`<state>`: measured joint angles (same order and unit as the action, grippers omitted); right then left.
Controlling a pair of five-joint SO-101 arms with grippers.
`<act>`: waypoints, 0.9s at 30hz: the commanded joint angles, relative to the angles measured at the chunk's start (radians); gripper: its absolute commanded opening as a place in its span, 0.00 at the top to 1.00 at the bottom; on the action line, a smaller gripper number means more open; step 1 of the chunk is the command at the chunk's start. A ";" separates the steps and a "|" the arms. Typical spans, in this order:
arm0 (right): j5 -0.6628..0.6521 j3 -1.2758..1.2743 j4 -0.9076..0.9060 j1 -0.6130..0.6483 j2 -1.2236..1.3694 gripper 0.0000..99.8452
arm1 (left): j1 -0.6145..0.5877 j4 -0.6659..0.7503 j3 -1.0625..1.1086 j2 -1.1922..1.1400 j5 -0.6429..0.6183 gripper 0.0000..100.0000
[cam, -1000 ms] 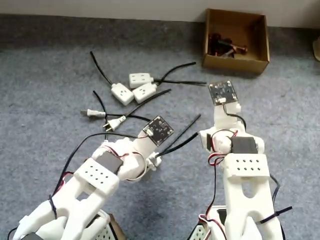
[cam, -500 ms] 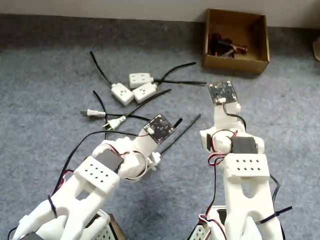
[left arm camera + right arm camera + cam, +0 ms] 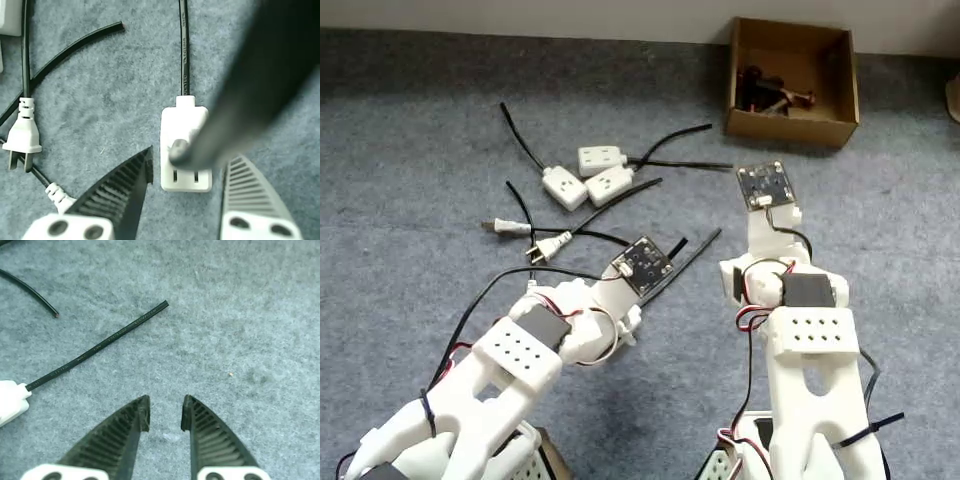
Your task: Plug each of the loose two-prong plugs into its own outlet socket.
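Two fingers of the left claw (image 3: 190, 157), a black finger (image 3: 127, 192) and a pale finger (image 3: 250, 190), stand wide apart and grip nothing. The slotted end of a white outlet socket (image 3: 176, 122) lies between their tips, near both; whether either touches it I cannot tell. The socket lies flat on the grey worktop (image 3: 100, 90), its two slots turned toward the claw and its black lead (image 3: 184, 50) running straight away. A blurred dark cable (image 3: 260, 85) hangs close to the camera and crosses over the socket. Out past the black finger lies a loose two-prong plug (image 3: 22, 140), prongs pointing back toward the claw, well apart from the socket. Part of a second plug (image 3: 59, 196) lies just beside that finger. Farther out beyond this claw, the high view shows three more sockets (image 3: 601, 160) bunched together. The right claw (image 3: 165, 412) points down at the worktop, its fingers only a little apart with nothing between them. Ahead of it a loose cord (image 3: 100, 345) runs slantwise into a white body seen only in part. Far ahead stands an open cardboard box (image 3: 790, 80).
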<state>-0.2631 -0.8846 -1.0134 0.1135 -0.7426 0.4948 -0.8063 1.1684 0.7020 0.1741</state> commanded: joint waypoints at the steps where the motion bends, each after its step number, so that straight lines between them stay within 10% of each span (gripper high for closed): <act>1: 0.002 0.012 0.016 -0.005 -0.031 0.89 | 0.015 0.015 -0.008 -0.004 -0.003 0.78; 27: 0.002 0.012 0.013 -0.005 -0.039 0.89 | 0.013 0.074 0.068 -0.005 -0.003 0.80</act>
<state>-0.2631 -0.8846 -1.0134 0.1135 -0.7426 0.4933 -0.7449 1.2467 0.7020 0.1741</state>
